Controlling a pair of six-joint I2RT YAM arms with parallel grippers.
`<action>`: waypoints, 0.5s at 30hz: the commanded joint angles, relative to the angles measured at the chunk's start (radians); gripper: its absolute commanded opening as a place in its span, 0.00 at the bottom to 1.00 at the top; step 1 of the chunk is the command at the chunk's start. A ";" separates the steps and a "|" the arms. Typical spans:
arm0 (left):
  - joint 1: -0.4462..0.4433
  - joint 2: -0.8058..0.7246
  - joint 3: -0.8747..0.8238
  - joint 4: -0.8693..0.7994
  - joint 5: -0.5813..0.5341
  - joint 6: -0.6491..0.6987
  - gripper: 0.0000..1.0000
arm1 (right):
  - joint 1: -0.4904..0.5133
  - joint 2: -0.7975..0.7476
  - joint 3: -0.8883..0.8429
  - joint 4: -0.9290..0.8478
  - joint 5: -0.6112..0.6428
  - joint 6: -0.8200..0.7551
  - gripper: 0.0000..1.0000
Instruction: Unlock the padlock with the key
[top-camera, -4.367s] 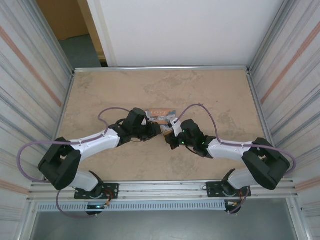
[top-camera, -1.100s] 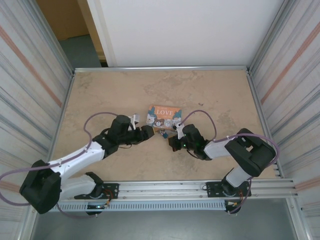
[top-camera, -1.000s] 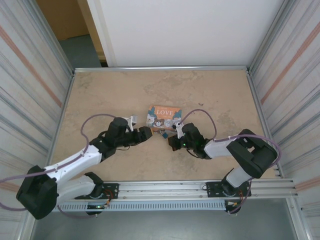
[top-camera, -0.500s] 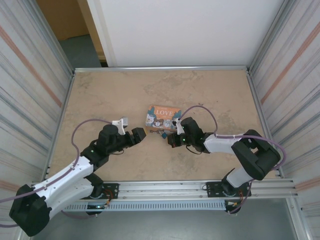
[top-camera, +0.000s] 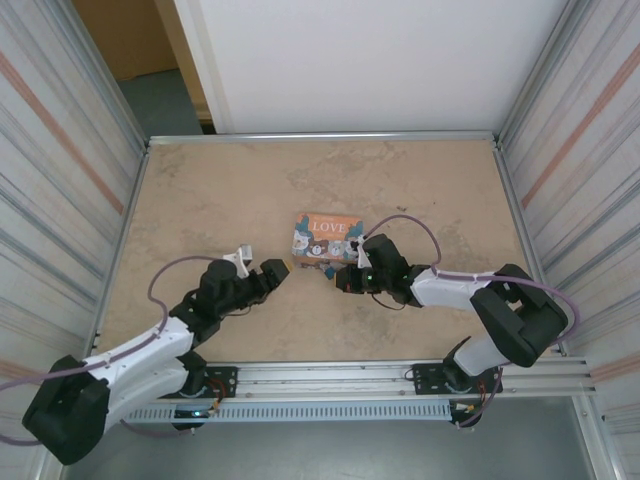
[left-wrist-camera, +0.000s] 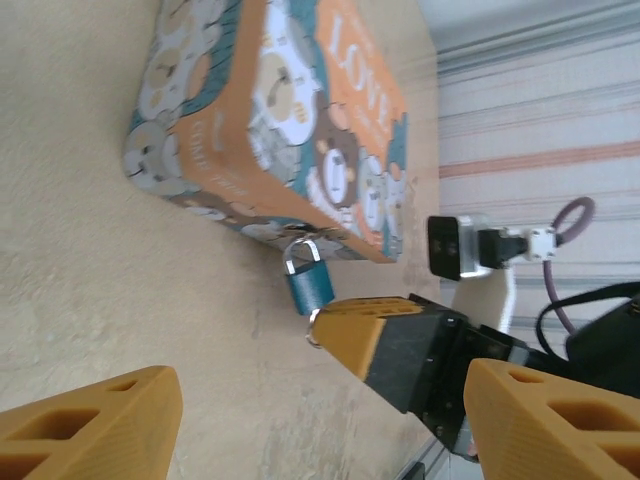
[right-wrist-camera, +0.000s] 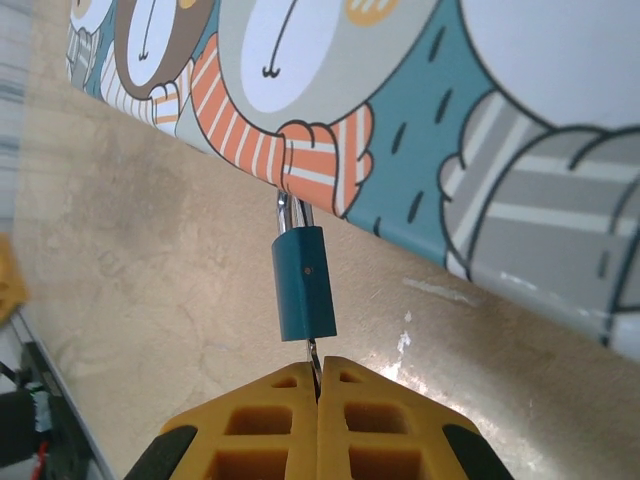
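Across the tabletop (top-camera: 200, 200), the left gripper (top-camera: 278, 268) had retreated, jaws spread. The right gripper (right-wrist-camera: 318, 385), clenching the key (right-wrist-camera: 313, 352), had seated it in the padlock (right-wrist-camera: 303, 283) ahead; turning remained.

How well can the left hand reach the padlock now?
Probably yes: the left hand is open, with bare table between it and the padlock, but the right hand, shut on the key, crowds its lower end.

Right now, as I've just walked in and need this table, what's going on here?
The right gripper is shut on a thin silvery key set into the bottom of the small blue padlock, which hangs on the front of the rectangular orange LOVE tin. The shackle looks closed, so it is not yet unlocked. The left gripper hangs open to the left, apart from the tin.
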 joint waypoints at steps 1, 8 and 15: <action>0.011 0.047 -0.018 0.146 0.026 -0.103 0.74 | -0.001 -0.022 0.023 -0.014 -0.028 0.119 0.00; 0.011 0.189 -0.020 0.324 0.083 -0.205 0.67 | -0.001 -0.017 0.019 -0.005 -0.025 0.207 0.00; -0.001 0.345 -0.002 0.506 0.118 -0.260 0.64 | 0.000 -0.022 0.027 -0.011 -0.017 0.217 0.00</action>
